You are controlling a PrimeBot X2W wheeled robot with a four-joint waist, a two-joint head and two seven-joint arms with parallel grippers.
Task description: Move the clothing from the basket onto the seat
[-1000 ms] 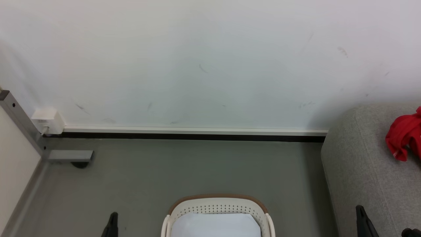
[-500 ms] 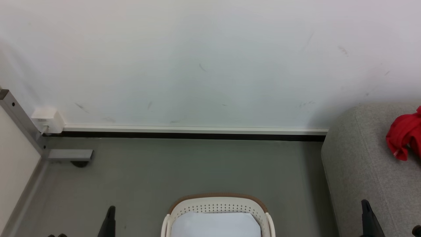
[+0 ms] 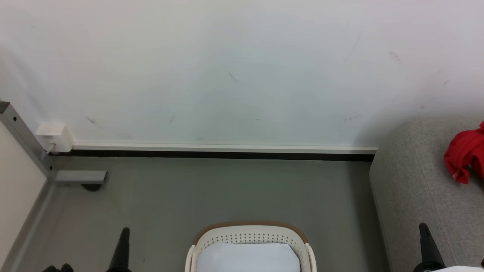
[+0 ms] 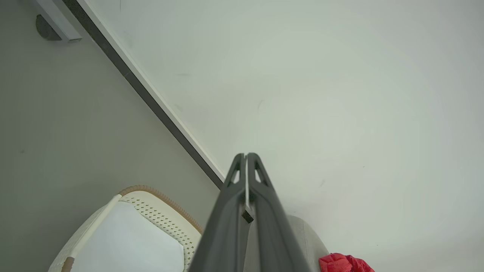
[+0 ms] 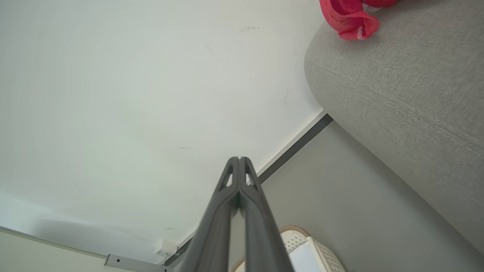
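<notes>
Clothing (image 3: pixel 466 156) lay bunched on seat (image 3: pixel 416 189), on top face near wall-side edge, in from rounded corner, partly cut off by head view's border. Basket (image 3: pixel 249 235) stood on floor (image 3: pixel 211 192), well apart from floor's wall edge, beside seat, not touching it; flat white sheet (image 3: pixel 247 258) lay inside. Left gripper (image 3: pixel 124 231): fingers pressed together, gripping nothing, raised beside basket. Right gripper (image 3: pixel 423 226): fingers pressed together, gripping nothing, seen against seat's side.
</notes>
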